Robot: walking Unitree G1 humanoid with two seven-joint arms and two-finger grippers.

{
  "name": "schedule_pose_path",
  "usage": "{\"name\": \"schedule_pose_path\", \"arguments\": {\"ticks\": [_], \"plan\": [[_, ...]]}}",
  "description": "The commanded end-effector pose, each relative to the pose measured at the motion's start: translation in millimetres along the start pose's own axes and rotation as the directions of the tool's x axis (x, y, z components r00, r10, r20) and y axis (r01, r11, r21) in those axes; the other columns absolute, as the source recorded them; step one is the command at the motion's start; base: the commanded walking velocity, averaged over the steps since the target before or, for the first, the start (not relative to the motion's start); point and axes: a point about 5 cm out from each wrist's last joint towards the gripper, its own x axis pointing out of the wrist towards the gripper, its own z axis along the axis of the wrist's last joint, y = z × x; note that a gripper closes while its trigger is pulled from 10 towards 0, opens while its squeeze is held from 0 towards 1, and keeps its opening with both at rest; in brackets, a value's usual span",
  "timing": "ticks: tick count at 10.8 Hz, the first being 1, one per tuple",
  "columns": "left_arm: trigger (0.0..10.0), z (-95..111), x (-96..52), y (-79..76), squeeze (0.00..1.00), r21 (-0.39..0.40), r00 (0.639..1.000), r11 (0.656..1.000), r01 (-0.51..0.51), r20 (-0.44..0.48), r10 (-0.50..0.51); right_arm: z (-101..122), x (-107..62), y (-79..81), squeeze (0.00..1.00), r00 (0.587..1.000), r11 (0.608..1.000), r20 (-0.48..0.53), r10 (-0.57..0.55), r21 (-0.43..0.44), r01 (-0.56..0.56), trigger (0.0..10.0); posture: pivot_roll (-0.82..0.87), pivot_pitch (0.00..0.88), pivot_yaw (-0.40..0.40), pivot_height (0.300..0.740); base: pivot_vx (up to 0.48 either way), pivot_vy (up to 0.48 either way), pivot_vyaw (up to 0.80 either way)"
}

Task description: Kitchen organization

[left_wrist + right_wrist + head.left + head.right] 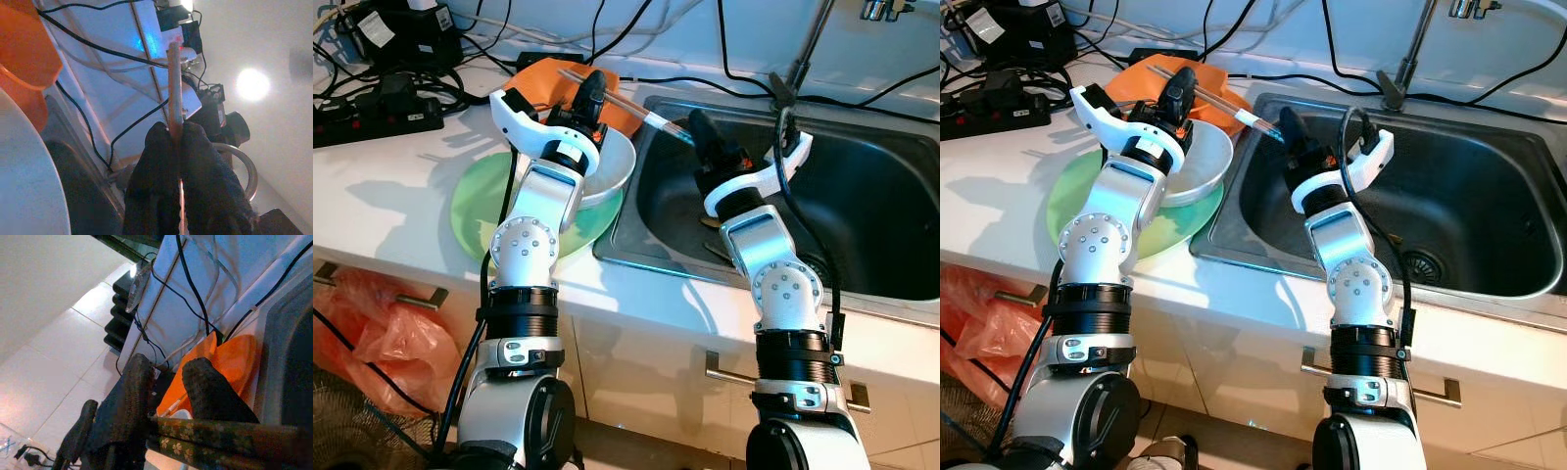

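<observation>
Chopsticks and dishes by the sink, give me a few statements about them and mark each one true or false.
1. The left gripper has its fingers shut on a chopstick. True.
2. The white bowl sits inside the sink. False: it rests on the green plate on the counter.
3. The right gripper holds chopsticks with a flower pattern. True.
4. The orange dish lies on the floor. False: it is on the counter behind the bowl.
5. Water is running from the faucet. False: none is visible.

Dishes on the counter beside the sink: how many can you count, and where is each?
3: a green plate on the counter, a white bowl on it, an orange dish behind. Arms may hide others.
</observation>
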Motion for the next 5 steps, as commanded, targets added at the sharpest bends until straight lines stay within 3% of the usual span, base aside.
{"name": "schedule_pose_path", "arguments": {"ticks": [1, 2, 5], "plan": [[10.0, -53.2, -4.4, -1.6, 0.0, -0.103, 0.994, 0.995, -0.021, -0.106, 0.01, -6.5, 9.6, 12.0, 0.0, 1.0, 0.999, 0.005, 0.012, 0.033, -0.012, 0.0, 0.05, 0.096, 0.026, 0.74, 0.0, 0.0, 0.0], [10.0, -55.1, -3.9, -1.2, 1.0, -0.061, 0.992, 0.998, -0.023, -0.129, 0.015, -5.6, 9.5, 10.9, 0.0, 1.0, 1.0, 0.009, 0.004, 0.03, -0.004, 0.0, 0.05, 0.093, 0.023, 0.74, 0.0, 0.0, 0.0], [10.0, -58.9, -7.1, -2.0, 1.0, -0.015, 0.982, 1.0, 0.01, -0.189, -0.013, -1.8, 11.3, 9.8, 0.0, 1.0, 1.0, 0.027, -0.011, 0.029, 0.01, 0.0, 0.06, 0.088, 0.02, 0.74, 0.0, 0.0, 0.0]]}}
